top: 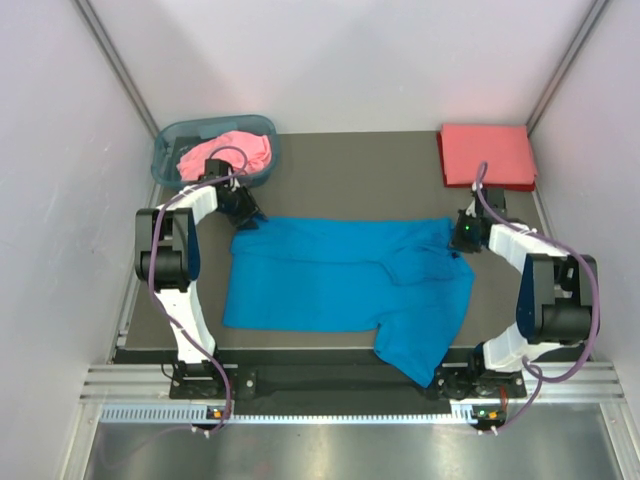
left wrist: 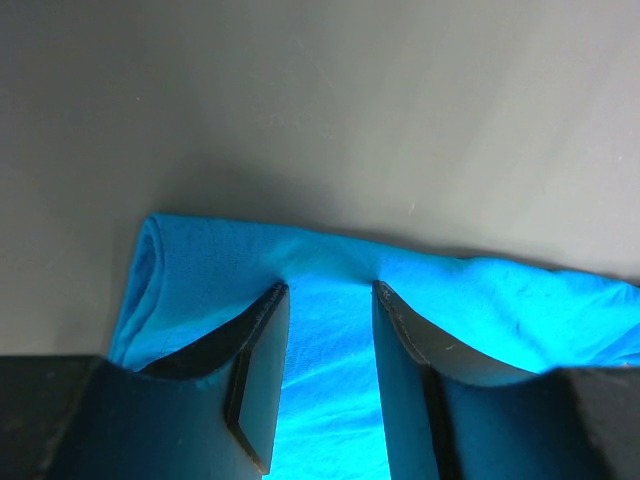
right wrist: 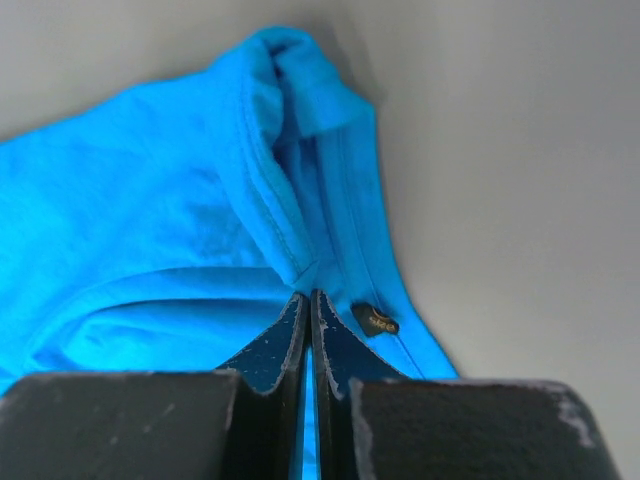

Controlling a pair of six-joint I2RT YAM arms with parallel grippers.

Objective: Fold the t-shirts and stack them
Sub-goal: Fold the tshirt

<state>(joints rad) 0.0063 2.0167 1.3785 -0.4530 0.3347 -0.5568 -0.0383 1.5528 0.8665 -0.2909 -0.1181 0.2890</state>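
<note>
The bright blue soft cloth t-shirt (top: 330, 280) lies spread across the middle of the dark desk (top: 350, 175), long side running left to right. It is mostly flat with some creases, and a flap at its right end trails over the near edge. The pink cloth t-shirt (top: 228, 152) sits crumpled in the translucent blue-grey plastic basket (top: 168, 150) at the far left corner. The coral-red cloth t-shirt (top: 486, 154) lies folded into a neat rectangle at the far right corner, apart from the blue one.

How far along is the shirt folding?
Done: the coral-red t-shirt lies folded at the far right corner. In hand: the blue t-shirt is spread mid-table, with the right gripper shut on its far right edge and the left gripper open astride its far left corner. Left: finish this fold, fold the pink t-shirt crumpled in the basket, then stack.
</note>
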